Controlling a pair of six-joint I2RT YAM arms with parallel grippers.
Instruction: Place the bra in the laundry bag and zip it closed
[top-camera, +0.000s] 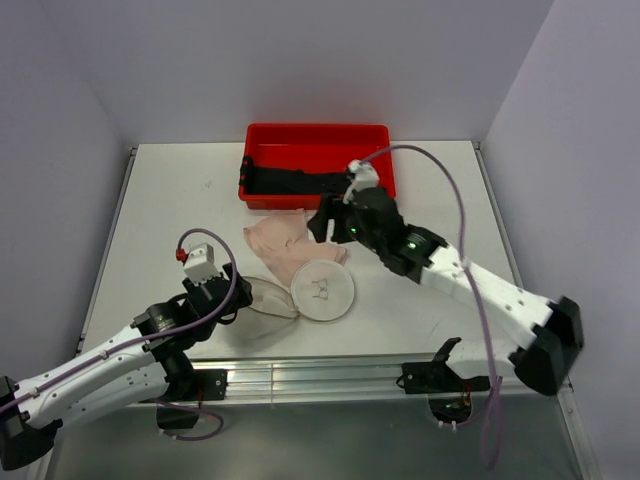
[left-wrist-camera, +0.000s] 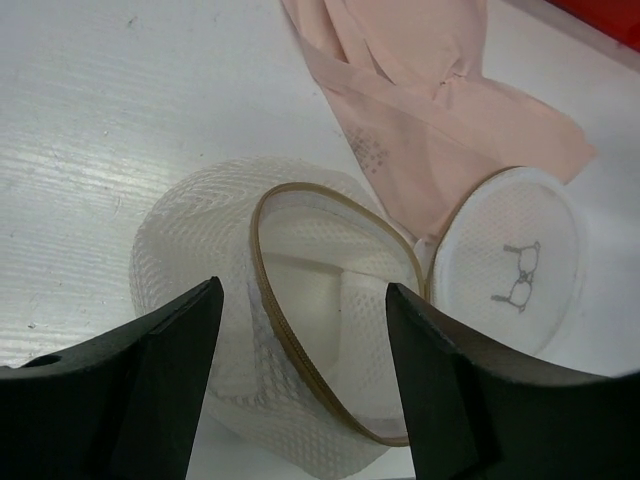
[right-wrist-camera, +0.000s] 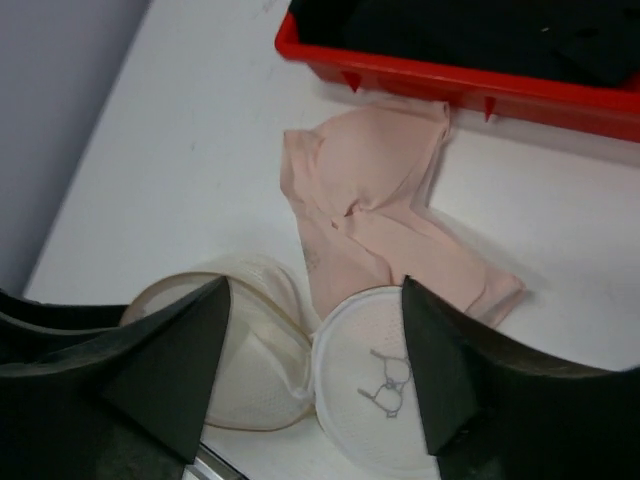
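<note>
The pale pink bra (top-camera: 285, 247) lies crumpled on the table just in front of the red tray; it also shows in the left wrist view (left-wrist-camera: 420, 110) and the right wrist view (right-wrist-camera: 375, 215). The white mesh laundry bag (top-camera: 262, 298) lies open beside it, its tan zip rim (left-wrist-camera: 300, 350) gaping, its round lid (top-camera: 322, 291) flipped flat to the right with the bra drawing up, partly on the bra. My left gripper (top-camera: 232, 290) is open, its fingers either side of the bag's rim (left-wrist-camera: 305, 385). My right gripper (top-camera: 322, 226) is open and empty above the bra.
The red rectangular tray (top-camera: 317, 163) with dark clothing in it stands at the back of the table, just behind the bra. The right arm's purple cable loops over the table's right side. A metal rail runs along the near edge.
</note>
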